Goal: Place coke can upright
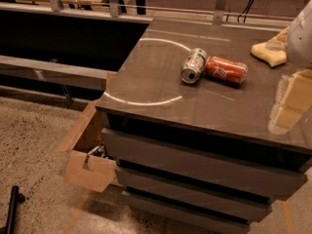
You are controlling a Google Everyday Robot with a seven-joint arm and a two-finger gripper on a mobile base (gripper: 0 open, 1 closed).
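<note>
The coke can [226,69], red with white script, lies on its side on the dark counter top [161,77], towards the back right. A green and silver can [193,65] lies on its side right next to it on the left, touching or nearly touching its end. My gripper [280,77] is at the right edge of the view, to the right of the coke can and clear of it. Its two yellowish fingers [288,103] stand wide apart with nothing between them.
The counter has drawer fronts [195,165] below its front edge. An open cardboard box [90,167] sits on the floor at its left corner. A black object [13,206] lies on the floor at the bottom left. A railing [53,67] and a dark gap lie to the left.
</note>
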